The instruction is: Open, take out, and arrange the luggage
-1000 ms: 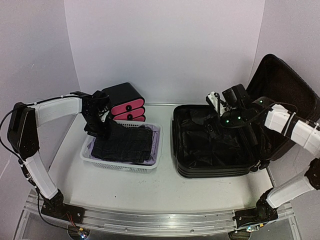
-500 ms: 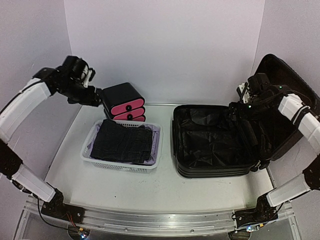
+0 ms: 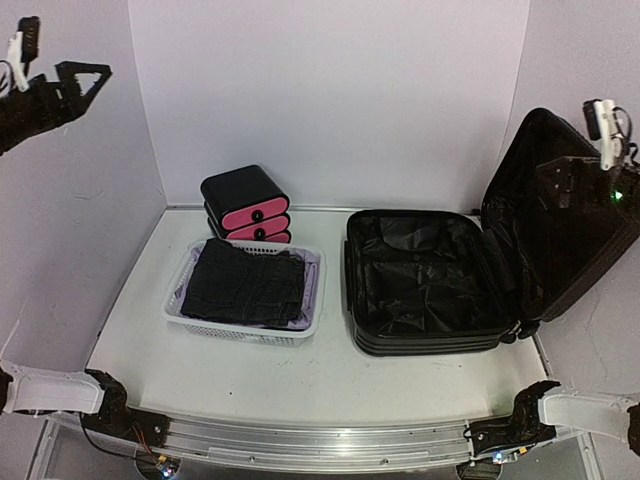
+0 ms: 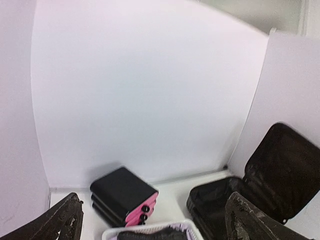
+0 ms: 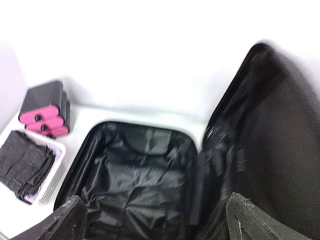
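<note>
The unpacking step is judged finished: the luggage [image 3: 430, 285] is seen lying open well below the right gripper [image 5: 155, 200], its lining bare and its lid stood up on that gripper's right side. Dark clothing [image 3: 245, 285] is laid in the white basket [image 3: 240, 334], far beneath the left gripper [image 4: 154, 210]. Only tidying seems left, for which a long descent would be needed. Both grippers are held spread wide, and nothing is gripped or touched by either.
</note>
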`<state>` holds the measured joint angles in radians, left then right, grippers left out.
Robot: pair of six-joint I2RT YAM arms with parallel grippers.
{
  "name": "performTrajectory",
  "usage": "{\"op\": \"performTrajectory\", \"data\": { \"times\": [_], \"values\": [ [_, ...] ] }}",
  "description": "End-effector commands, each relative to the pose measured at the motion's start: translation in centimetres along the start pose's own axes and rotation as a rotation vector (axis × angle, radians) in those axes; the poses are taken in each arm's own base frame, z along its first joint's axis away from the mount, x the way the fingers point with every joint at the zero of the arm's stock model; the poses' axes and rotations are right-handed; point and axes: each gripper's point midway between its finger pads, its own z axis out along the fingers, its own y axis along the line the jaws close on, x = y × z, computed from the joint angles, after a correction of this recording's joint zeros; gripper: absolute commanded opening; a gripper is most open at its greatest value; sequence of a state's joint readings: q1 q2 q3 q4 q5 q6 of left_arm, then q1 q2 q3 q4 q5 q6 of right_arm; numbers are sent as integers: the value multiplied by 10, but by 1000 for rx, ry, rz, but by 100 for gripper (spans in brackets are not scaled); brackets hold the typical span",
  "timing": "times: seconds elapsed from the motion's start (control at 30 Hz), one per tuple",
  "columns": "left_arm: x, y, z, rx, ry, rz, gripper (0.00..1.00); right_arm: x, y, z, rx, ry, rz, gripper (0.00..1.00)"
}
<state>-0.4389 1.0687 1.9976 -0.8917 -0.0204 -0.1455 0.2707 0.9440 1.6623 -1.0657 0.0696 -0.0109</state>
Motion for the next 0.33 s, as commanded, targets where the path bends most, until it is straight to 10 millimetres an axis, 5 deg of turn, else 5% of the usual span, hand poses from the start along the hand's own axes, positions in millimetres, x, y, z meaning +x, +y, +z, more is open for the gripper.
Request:
{"op": "performTrajectory", "data": {
  "times": [0.0,0.3],
  "values": [
    [-36,3,-29,-14,-197,-2,100,-24,-11,-34,54,-101,-80,98],
    [-42,8,-38,-49,-232,30,100,-28,-9,-52,37,-179,-36,98]
  ]
}}
